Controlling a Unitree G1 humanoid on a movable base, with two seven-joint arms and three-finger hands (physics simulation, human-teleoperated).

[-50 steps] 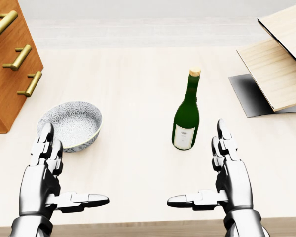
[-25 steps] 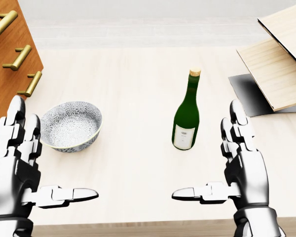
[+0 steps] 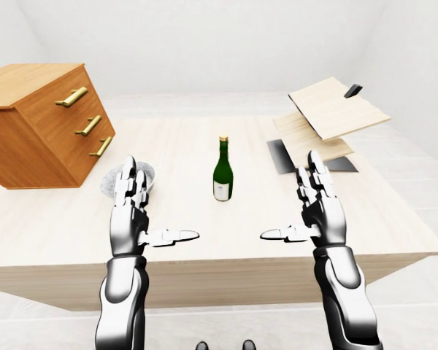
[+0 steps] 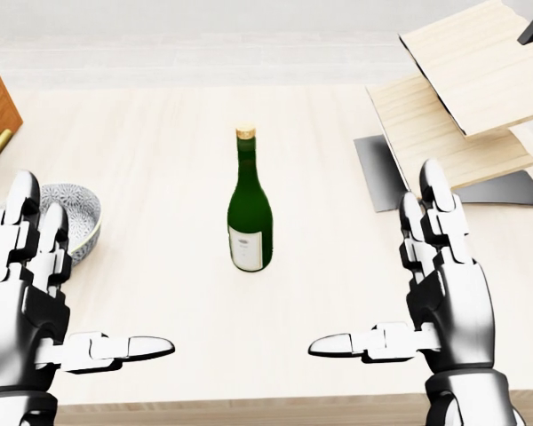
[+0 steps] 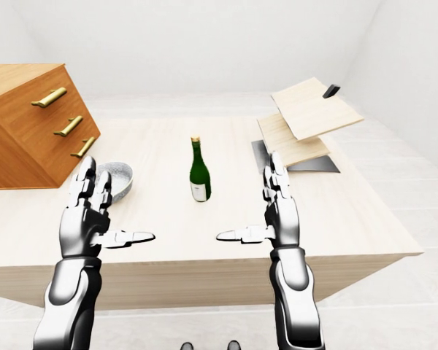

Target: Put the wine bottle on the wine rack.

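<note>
White walls are surrounding a pale wooden tabletop (image 3: 204, 219). Near its middle the wine bottle (image 4: 250, 213) is standing upright, untouched. Toward the right far corner the slanted wine rack (image 3: 328, 120) is waiting. Both the left hand (image 4: 35, 293) and right hand (image 4: 426, 284) are hovering spread at the near edge, flanking the bottle, likely preparing a grasp.

I see my left hand (image 4: 31, 293) raised with fingers straight and thumb pointing inward. My right hand (image 4: 440, 284) mirrors it, also spread wide.
</note>
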